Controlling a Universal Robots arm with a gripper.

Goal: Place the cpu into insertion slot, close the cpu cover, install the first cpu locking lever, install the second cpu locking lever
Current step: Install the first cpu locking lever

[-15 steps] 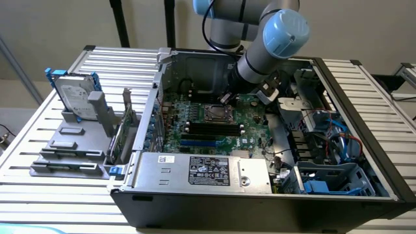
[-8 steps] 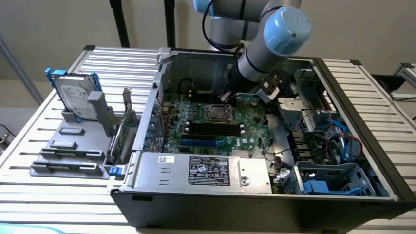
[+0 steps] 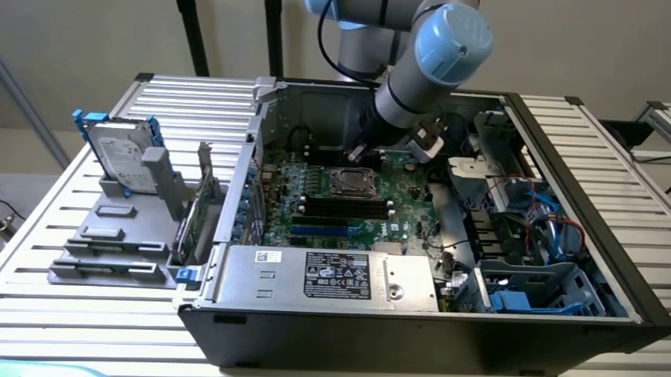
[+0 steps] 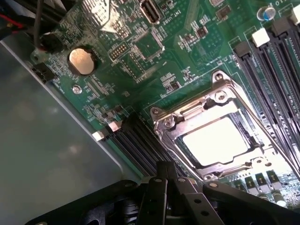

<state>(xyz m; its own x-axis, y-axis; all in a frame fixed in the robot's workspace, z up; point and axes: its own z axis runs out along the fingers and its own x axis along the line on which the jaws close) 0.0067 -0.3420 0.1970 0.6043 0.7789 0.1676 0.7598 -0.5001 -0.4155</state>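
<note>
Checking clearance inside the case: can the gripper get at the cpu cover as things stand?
Probably yes. The shut gripper hangs close above the board beside the cpu cover, with only low board parts between them; the open case leaves the way free.

Beige wall [image 3: 84,39] behind a slatted metal table [image 3: 47,236].

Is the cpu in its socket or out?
In: the silvery square cpu lies flat within the window of the thin silver metal cover frame.
</note>
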